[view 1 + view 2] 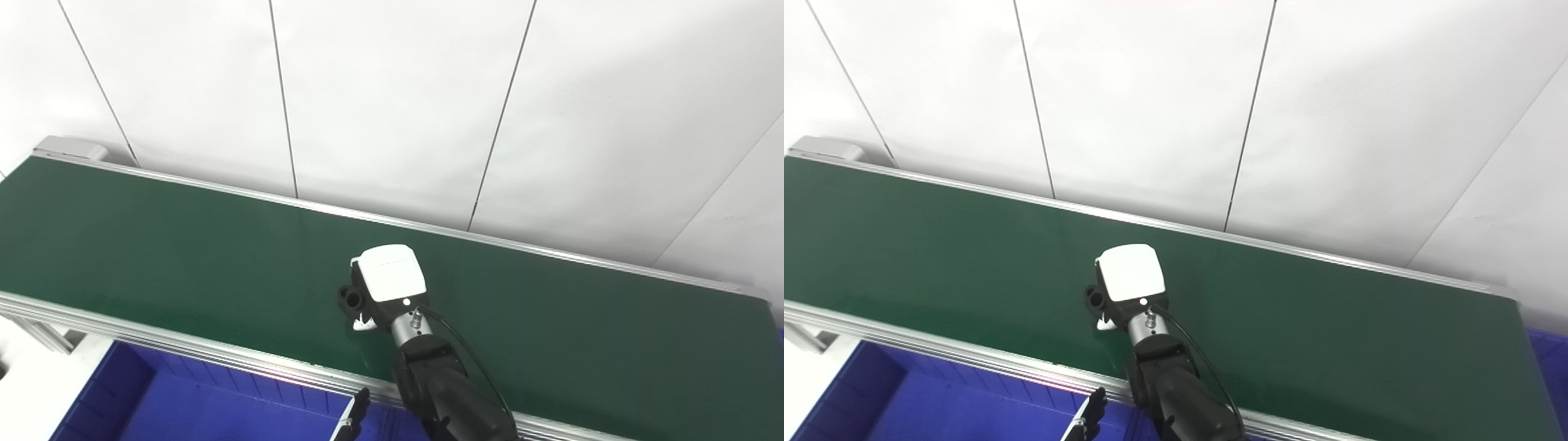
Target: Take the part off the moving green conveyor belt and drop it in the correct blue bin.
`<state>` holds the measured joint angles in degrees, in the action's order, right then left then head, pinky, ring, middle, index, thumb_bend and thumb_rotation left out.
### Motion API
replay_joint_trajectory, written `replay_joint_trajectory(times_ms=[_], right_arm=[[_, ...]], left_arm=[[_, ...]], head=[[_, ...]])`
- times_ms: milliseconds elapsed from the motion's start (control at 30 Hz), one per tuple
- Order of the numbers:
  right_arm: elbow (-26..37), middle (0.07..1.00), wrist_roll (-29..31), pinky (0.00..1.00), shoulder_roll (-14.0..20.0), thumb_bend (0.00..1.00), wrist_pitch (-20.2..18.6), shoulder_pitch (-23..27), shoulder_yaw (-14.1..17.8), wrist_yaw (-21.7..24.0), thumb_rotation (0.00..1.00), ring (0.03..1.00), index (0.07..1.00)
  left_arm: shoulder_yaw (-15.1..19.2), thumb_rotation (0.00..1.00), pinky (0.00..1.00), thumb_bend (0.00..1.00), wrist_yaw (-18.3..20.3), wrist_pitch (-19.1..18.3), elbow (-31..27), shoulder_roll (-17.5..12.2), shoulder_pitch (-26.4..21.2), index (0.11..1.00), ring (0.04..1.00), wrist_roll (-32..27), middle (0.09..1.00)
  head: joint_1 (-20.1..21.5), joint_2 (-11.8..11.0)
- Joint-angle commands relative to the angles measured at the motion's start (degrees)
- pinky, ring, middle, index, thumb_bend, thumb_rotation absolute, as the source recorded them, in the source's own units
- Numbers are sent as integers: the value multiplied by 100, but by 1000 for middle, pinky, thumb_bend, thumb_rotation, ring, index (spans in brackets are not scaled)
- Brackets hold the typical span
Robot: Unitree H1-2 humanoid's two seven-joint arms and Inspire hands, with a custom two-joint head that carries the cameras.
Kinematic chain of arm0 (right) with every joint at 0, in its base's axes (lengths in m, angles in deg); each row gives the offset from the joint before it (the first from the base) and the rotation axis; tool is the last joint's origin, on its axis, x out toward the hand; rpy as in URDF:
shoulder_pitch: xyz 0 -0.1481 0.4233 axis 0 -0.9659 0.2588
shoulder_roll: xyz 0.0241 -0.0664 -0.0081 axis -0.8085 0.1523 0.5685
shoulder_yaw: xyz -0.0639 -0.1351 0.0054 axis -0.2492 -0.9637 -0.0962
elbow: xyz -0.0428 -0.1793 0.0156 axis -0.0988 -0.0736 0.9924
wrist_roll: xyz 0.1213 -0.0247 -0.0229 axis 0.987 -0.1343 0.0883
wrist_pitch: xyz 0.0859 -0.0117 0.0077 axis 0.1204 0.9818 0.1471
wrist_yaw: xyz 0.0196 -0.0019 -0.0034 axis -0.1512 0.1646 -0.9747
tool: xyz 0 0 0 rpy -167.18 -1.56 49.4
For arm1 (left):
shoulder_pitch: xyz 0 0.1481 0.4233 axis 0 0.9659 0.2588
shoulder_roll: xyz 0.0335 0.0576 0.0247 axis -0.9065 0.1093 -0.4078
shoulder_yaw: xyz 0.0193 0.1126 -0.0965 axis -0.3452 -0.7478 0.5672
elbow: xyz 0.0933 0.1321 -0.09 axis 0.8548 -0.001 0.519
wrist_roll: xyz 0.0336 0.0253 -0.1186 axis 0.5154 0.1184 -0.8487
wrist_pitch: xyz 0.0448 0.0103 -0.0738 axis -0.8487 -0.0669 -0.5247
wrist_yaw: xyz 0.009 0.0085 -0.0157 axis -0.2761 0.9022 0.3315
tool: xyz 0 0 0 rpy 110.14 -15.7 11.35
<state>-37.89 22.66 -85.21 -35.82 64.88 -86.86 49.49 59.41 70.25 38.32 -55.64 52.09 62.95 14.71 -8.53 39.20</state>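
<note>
While my right arm reaches up from the near edge over the green belt [184, 245], my right hand [389, 282] sits low over the middle of it, white back plate facing up. Under the hand, on its left side, I can see a small white piece [362, 323] against the belt, with a dark rounded, hollow piece just above it. The white piece is one of my fingertips; the dark one looks like the part, showing at my fingers. Whether my fingers are closed on it or merely spread over it I cannot tell, since the hand's back covers them. A black cable [471, 361] loops from my wrist down along the forearm. Near the bottom edge, only the dark tips of my left hand [355, 416] show, above the blue bin [184, 404] that lies on the near side of the belt's metal rail [153, 343]. Another bit of blue shows at the far right. White wall panels [392, 92] stand beyond the belt.
</note>
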Motion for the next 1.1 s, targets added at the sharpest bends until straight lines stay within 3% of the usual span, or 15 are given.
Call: replay_joint_trajectory(times_ms=[0, 233, 433, 600, 800, 1067], right_arm=[[-157, 231, 119, 62, 117, 522, -10, -300, -35, 386, 119, 137, 483], [446, 250, 369, 86, 248, 517, 61, -473, 261, 287, 117, 158, 486], [1417, 253, 492, 102, 461, 512, 190, -686, 452, 241, 116, 162, 490], [2636, 270, 457, 115, 557, 504, -77, -946, 635, 824, 132, 175, 492], [3782, 259, 252, 107, 597, 502, -255, -1259, 897, 1375, 138, 166, 491], [4851, 239, -201, 94, 477, 506, -388, -1763, 1206, 1865, 131, 150, 489]], left_arm=[[-663, 900, 1000, 1000, 23, 14, -215, 669, 210, 1000, 1000, -62, 1000], [-651, 903, 1000, 1000, 5, -22, -218, 658, 186, 1000, 1000, -36, 1000], [-642, 880, 1000, 1000, 40, -92, -305, 635, 171, 1000, 1000, -114, 1000], [-603, 869, 1000, 1000, 82, -185, -424, 576, 154, 1000, 1000, -231, 1000], [-486, 966, 1000, 1000, 8, -340, -660, 478, 170, 1000, 1000, 82, 1000], [-331, 999, 1000, 996, 136, -623, -1060, 260, 185, 1000, 1000, -221, 1000]], head=[[37, 13], [112, 30], [313, 70], [632, 175], [978, 382], [1487, 722]])
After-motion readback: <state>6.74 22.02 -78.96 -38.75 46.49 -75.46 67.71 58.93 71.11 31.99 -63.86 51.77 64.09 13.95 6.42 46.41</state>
